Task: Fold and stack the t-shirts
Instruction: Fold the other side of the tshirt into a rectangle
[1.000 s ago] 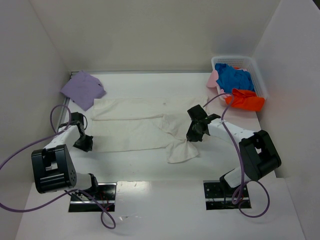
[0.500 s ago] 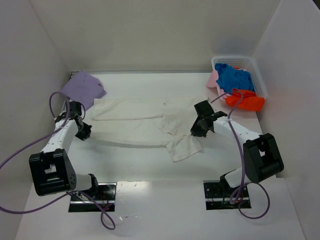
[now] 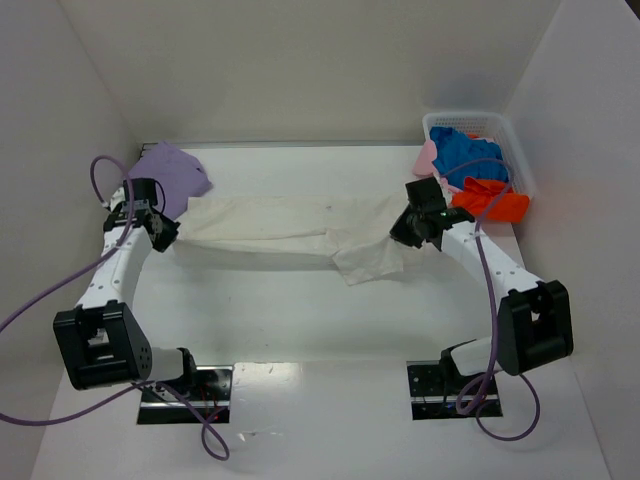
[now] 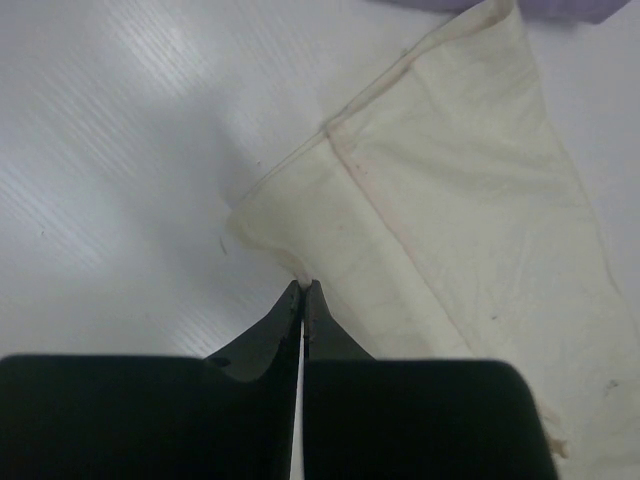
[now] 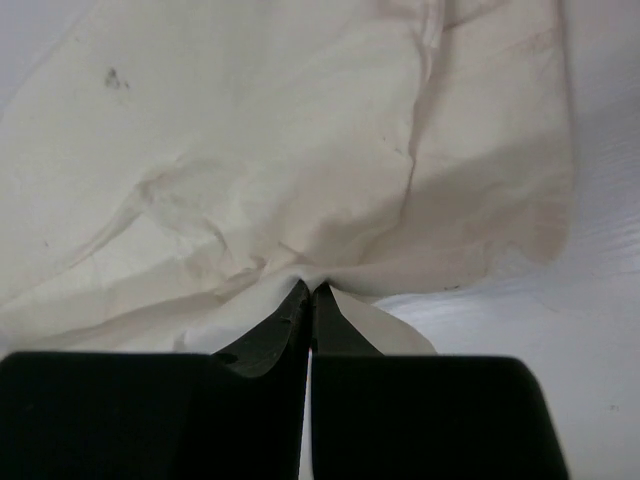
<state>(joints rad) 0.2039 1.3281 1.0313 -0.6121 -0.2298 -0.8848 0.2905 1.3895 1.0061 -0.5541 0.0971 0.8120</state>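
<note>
An off-white t-shirt (image 3: 290,230) lies across the middle of the table, its near half folded back toward the far side. My left gripper (image 3: 166,234) is shut on its left edge (image 4: 300,275). My right gripper (image 3: 403,232) is shut on a bunch of its cloth (image 5: 310,275) at the right end. A sleeve flap (image 3: 368,262) hangs toward the near side. A folded lavender t-shirt (image 3: 170,176) lies at the far left, just behind my left gripper. Blue (image 3: 468,155), orange-red (image 3: 490,200) and pale pink (image 3: 428,160) t-shirts are heaped in and over the basket.
A white plastic mesh basket (image 3: 512,140) stands at the far right corner against the wall. White walls close in on the left, back and right. Purple cables loop from both arms. Both arm bases sit at the near edge.
Both grippers have carried the near edge of the off-white shirt toward the far side, folding it over itself. The shirt now covers a narrower band.
</note>
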